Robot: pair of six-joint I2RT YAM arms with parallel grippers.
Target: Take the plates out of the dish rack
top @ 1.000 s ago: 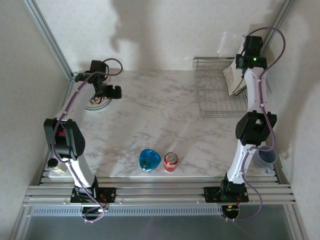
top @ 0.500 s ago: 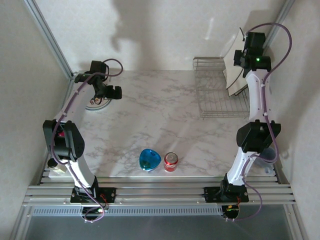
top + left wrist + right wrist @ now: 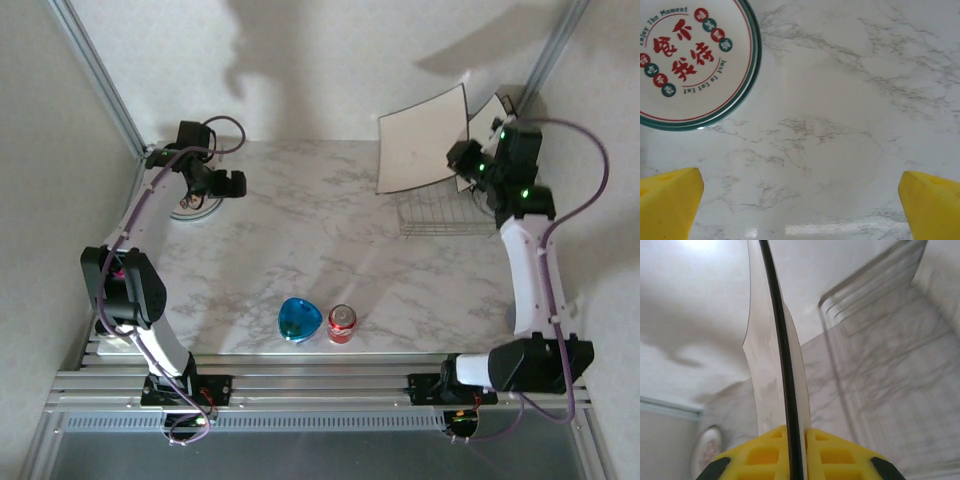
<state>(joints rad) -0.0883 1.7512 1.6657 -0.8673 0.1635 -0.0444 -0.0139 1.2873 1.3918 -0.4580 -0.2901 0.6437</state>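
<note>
- The right pincer (image 3: 463, 160), pinching a square cream plate (image 3: 422, 140), has swung it up out of the dish rack (image 3: 440, 212); it only needs setting down.
- The left pincer (image 3: 228, 184) hangs spread by the round plate (image 3: 690, 60) on the worktop (image 3: 320, 230).

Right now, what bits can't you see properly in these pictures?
- Round plate: left wrist view, cut off by the top and left edges.
- Square plate: right wrist view, edge-on, so its face is hidden.
- Dish rack: top view, far part covered by the raised square plate; remaining plates unclear.
- Red can: top view, label too small.
</note>
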